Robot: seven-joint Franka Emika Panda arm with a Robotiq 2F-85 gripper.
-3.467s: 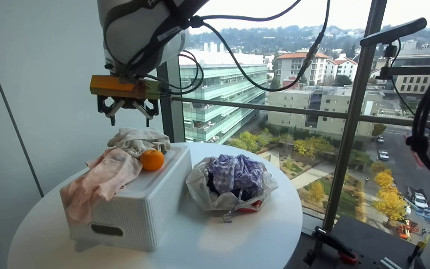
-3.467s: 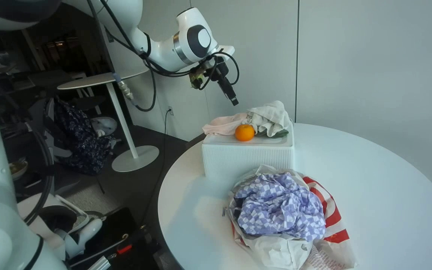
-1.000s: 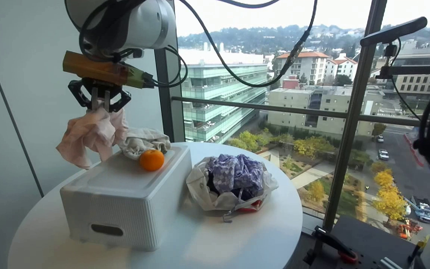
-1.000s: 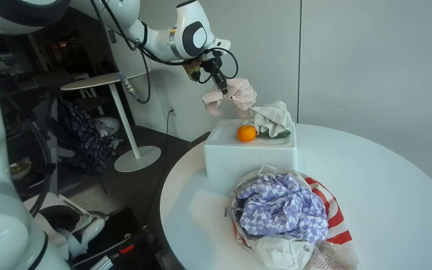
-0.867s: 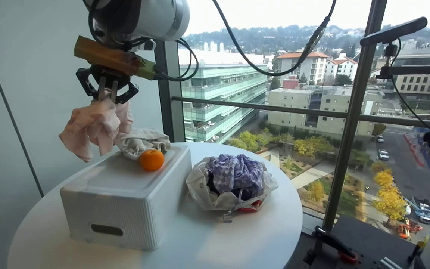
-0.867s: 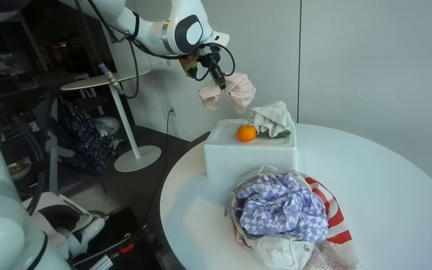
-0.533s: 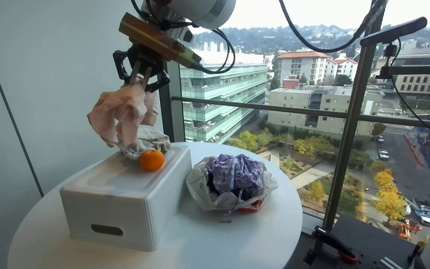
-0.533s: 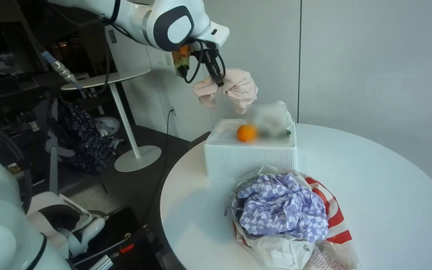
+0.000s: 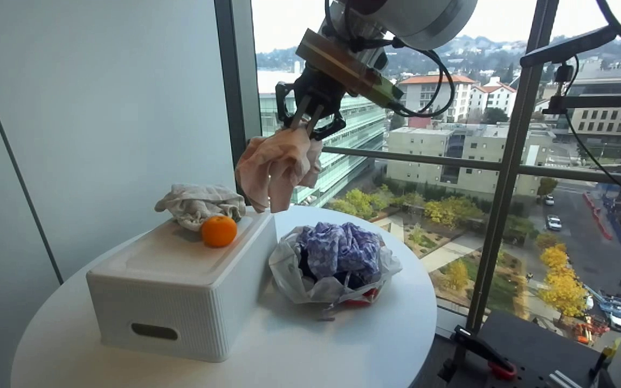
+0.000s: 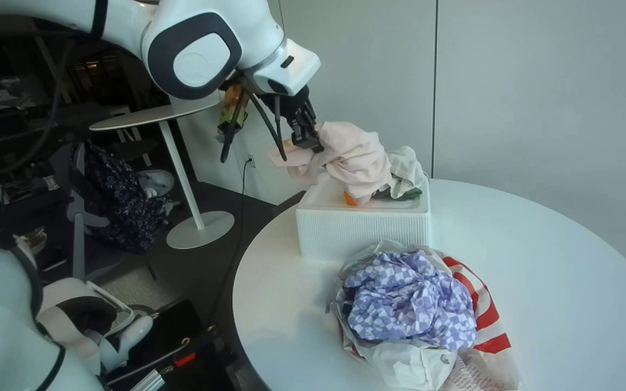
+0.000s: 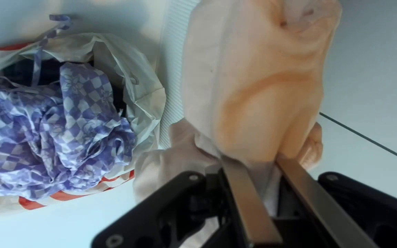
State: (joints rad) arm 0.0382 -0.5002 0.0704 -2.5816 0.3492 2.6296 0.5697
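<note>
Soft, matt and creased in pink cloth (image 9: 275,170); smooth, dully metallic along the fingers (image 11: 248,203). Finely ribbed on the plastic-looking white box (image 9: 149,303), smooth across the lid (image 9: 165,257). Smooth, low-gloss on the orange (image 9: 219,231); rumpled and matt in beige cloth (image 9: 201,205). Thin, crinkled plastic in the bag (image 10: 411,365), soft in checked fabric (image 10: 408,304). Smooth, softly reflective across the white tabletop (image 10: 552,271).

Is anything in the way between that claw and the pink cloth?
Nothing visible is: the claw is closed right on the pink cloth, which hangs below it. The orange and the off-white cloth lie on the white box, outside the grip.
</note>
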